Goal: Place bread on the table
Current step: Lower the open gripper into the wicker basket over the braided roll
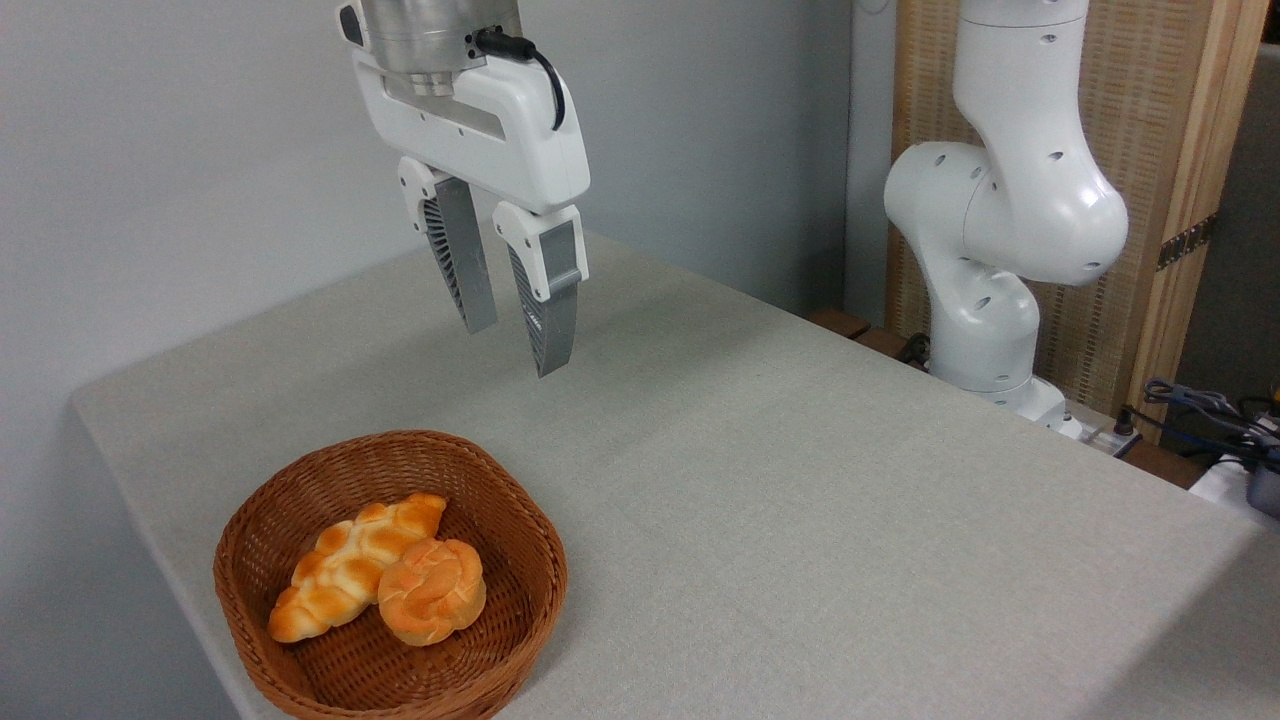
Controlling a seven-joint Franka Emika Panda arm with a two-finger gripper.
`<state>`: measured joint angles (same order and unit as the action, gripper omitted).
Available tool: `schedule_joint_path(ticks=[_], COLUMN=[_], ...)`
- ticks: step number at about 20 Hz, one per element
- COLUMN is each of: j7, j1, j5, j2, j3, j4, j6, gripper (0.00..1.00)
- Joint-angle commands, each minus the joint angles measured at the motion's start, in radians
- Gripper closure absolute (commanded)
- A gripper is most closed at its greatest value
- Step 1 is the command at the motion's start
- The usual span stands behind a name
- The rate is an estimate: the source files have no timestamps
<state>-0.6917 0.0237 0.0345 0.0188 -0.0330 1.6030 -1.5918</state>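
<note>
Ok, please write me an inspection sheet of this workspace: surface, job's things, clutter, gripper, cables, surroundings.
Surface: table, light grey-beige cloth, bare apart from the basket.
Job's things: braided loaf lies in the wicker basket, touching the round roll.
Clutter: nothing seen on the table.
Gripper: gripper open, empty, hanging above the table behind the basket.
Cables: black cable on the gripper body; loose cables beyond the right edge.
Surroundings: grey wall, wooden panel, arm base.

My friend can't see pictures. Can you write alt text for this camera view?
A robot gripper hangs open and empty above a grey table. Below, a wicker basket holds a long braided bread touching a small round roll.
</note>
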Motion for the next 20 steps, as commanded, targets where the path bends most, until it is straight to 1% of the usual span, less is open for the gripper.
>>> schedule_joint_path(ticks=[1, 3, 5, 8, 10, 12, 15, 18, 20], j7=[-0.005, -0.005, -0.005, -0.005, 0.009, 0.009, 0.011, 0.009, 0.011], j1=[0.001, 0.001, 0.001, 0.001, 0.001, 0.001, 0.001, 0.002, 0.004], j5=[0.016, 0.019, 0.036, 0.036, 0.038, 0.045, 0.134, 0.171, 0.197], j2=[0.007, 0.007, 0.007, 0.007, 0.007, 0.007, 0.003, -0.007, -0.029], j3=[0.028, 0.030, 0.031, 0.031, 0.030, 0.019, 0.018, 0.015, -0.004], j4=[-0.006, -0.006, -0.006, -0.005, 0.011, 0.060, 0.147, 0.224, 0.245], j6=[-0.013, -0.013, -0.013, -0.019, -0.066, -0.167, -0.334, -0.485, -0.583], gripper=[0.00, 0.00, 0.00, 0.00, 0.00, 0.00, 0.00, 0.00, 0.00])
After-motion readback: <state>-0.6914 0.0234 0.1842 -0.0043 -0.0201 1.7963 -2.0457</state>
